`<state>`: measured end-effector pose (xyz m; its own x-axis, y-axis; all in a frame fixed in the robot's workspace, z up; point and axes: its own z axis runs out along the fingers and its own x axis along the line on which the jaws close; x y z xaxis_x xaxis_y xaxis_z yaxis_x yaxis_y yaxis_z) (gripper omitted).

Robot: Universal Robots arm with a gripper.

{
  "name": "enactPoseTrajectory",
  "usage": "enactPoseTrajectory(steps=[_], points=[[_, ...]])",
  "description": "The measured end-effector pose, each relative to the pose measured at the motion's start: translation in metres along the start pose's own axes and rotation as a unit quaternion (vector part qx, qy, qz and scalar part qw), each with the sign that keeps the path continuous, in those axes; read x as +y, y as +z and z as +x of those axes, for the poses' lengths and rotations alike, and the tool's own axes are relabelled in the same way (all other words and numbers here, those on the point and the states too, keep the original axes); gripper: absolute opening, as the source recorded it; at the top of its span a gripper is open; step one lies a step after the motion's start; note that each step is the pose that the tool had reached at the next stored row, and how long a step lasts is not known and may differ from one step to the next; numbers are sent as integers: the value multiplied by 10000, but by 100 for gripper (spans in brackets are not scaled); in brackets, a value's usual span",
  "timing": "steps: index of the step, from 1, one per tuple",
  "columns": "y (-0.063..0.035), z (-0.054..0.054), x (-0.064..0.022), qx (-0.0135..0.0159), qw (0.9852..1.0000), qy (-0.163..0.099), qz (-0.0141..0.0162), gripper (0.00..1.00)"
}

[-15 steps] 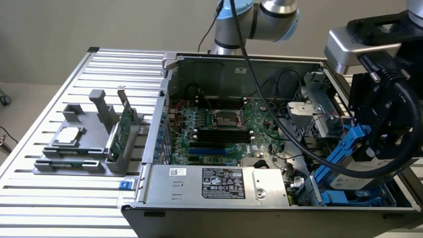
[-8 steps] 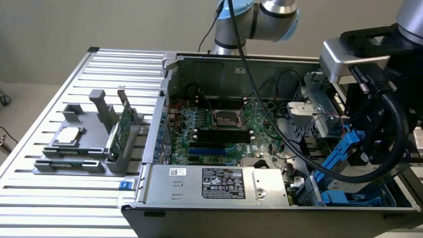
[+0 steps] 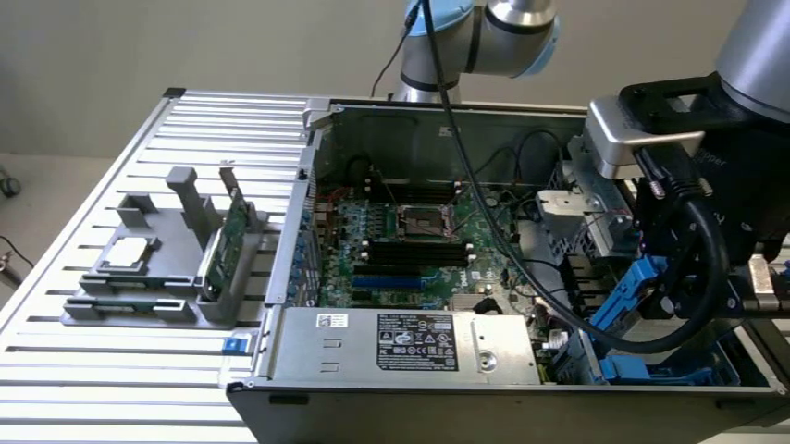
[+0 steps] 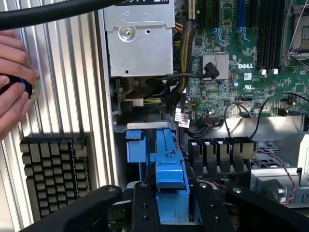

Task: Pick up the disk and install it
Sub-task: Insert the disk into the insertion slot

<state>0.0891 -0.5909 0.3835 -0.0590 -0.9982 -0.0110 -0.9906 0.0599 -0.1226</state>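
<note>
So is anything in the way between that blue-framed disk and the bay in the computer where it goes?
Nothing visible. The gripper holds the disk by its blue carrier, over the blue drive bay, and nothing shows between them. Black wires lie beside the bay, not across it.

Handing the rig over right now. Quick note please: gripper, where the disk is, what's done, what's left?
Gripper: shut on the disk, fingers on both sides of its blue carrier.
Disk: off the table, held tilted over the open computer case, above the blue drive bay at the exterior view's right.
Done: pick-up.
Left: the disk is not yet seated in the bay.
Note: a person's hand is over the slatted table beside the case.
</note>
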Motion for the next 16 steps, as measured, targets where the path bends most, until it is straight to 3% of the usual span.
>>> enactPoseTrajectory(steps=[5,10,12,13,16], points=[[32,0,5,-11,10000,10,-1,33],[43,0,7,-41,10000,15,-2,33],[45,0,7,-48,10000,15,-3,34],[44,0,7,-49,10000,15,-3,41],[44,0,7,-50,10000,15,-3,41]])
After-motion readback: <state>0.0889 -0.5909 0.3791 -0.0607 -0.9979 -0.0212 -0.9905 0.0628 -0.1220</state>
